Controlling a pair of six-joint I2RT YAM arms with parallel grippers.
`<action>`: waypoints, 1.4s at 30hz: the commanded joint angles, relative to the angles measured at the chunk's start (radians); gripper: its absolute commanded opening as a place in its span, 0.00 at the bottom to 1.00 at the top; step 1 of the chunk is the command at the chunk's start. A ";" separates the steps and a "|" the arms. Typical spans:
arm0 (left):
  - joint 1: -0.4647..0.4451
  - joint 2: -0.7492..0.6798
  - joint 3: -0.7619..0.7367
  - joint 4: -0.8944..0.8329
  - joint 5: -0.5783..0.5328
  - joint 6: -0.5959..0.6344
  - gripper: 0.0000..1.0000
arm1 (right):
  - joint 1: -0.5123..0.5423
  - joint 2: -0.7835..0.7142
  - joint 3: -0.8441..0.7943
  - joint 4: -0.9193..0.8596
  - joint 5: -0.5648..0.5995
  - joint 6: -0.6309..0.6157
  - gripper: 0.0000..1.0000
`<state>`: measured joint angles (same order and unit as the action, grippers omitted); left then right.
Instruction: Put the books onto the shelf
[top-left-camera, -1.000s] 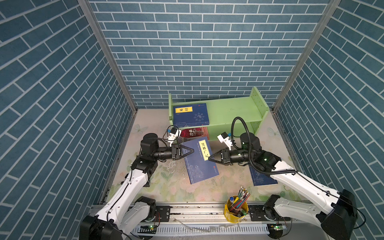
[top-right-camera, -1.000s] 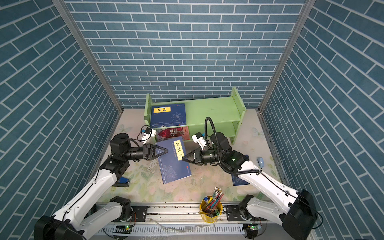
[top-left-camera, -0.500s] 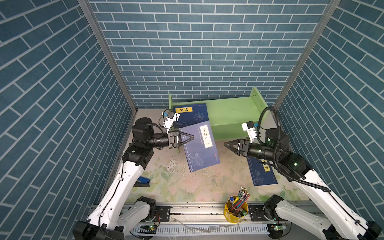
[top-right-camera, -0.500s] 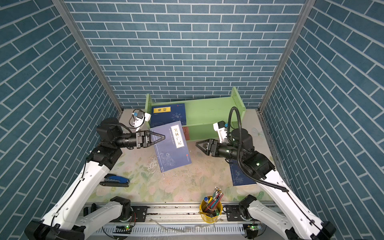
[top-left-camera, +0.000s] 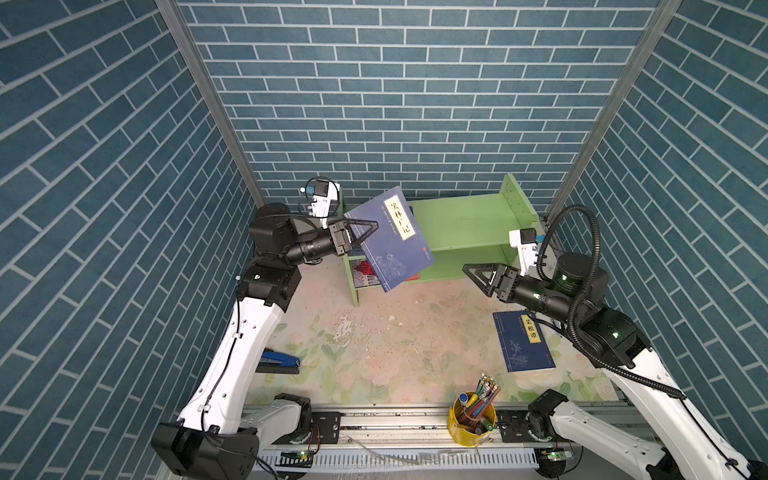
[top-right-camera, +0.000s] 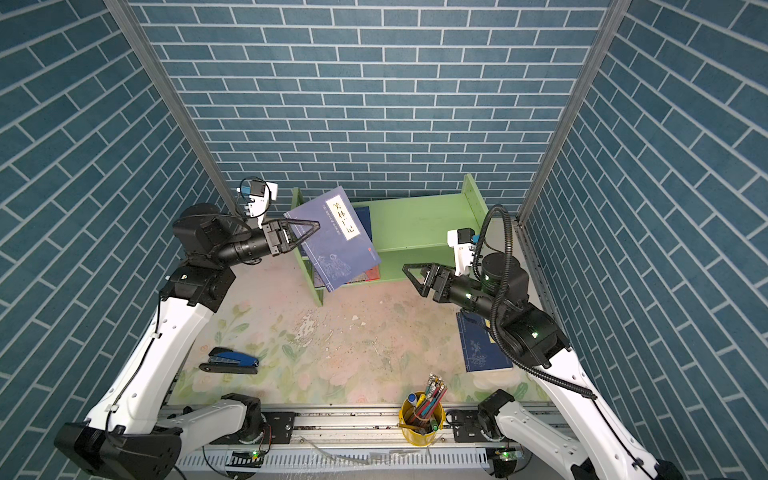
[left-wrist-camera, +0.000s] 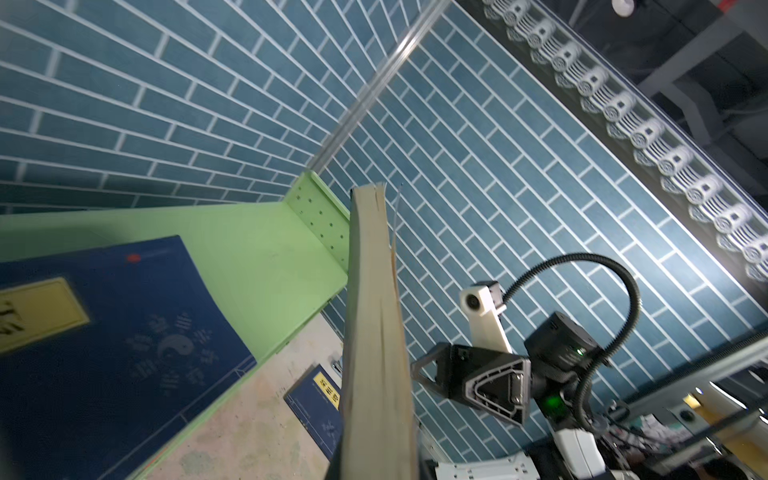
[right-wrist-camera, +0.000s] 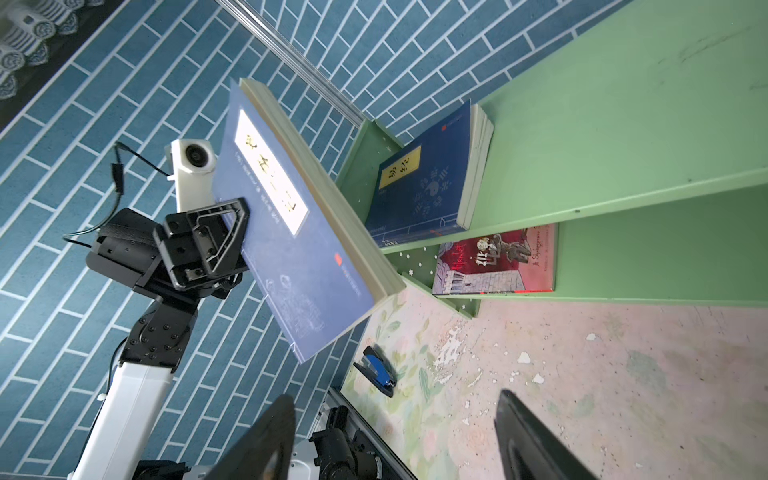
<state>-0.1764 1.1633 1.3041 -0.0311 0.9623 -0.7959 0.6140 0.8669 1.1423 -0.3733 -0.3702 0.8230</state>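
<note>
Blue-brick booth, navy book (top-left-camera: 390, 245) now raised before shelf (top-left-camera: 465, 220); left jaws clamping it; right jaws seemingly open, withdrawn

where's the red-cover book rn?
The red-cover book lies flat on the lower tier of the green shelf, at its left end in both top views, just below the navy book on the upper tier.

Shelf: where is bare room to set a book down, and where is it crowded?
Both tiers of the shelf are bare from mid-span to the right panel. The left end, by the raised book, is crowded: a navy book on top, the red book below.
</note>
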 joint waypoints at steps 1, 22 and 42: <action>0.036 0.008 0.003 0.214 -0.102 -0.175 0.00 | -0.003 0.052 -0.011 0.154 -0.059 0.075 0.78; 0.029 -0.007 -0.102 0.462 -0.137 -0.361 0.00 | 0.147 0.398 -0.027 0.858 -0.111 0.302 0.76; 0.022 -0.007 -0.115 0.478 -0.157 -0.416 0.00 | 0.182 0.560 0.016 1.077 -0.108 0.371 0.67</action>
<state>-0.1501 1.1774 1.1950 0.3878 0.8158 -1.2015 0.7918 1.3952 1.1240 0.6018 -0.4717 1.1442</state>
